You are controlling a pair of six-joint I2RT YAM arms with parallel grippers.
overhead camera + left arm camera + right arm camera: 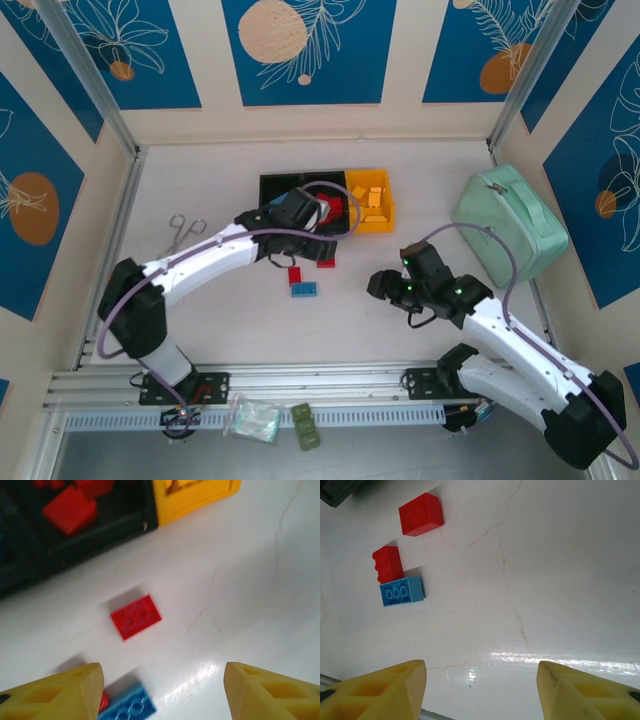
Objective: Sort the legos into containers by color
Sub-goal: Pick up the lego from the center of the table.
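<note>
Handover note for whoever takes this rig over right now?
Left gripper: open, empty, by the middle black bin. Right gripper: open, empty, over the table.
Done: red bricks in the middle black bin, yellow bricks in the yellow bin.
To do: a red brick, a second red brick and a blue brick beside it, loose on the table. Left black bin contents unclear.

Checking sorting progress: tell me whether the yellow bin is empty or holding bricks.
Holding bricks. The top view shows several yellow-orange legos lying inside the yellow bin; their exact number is too small to tell.
</note>
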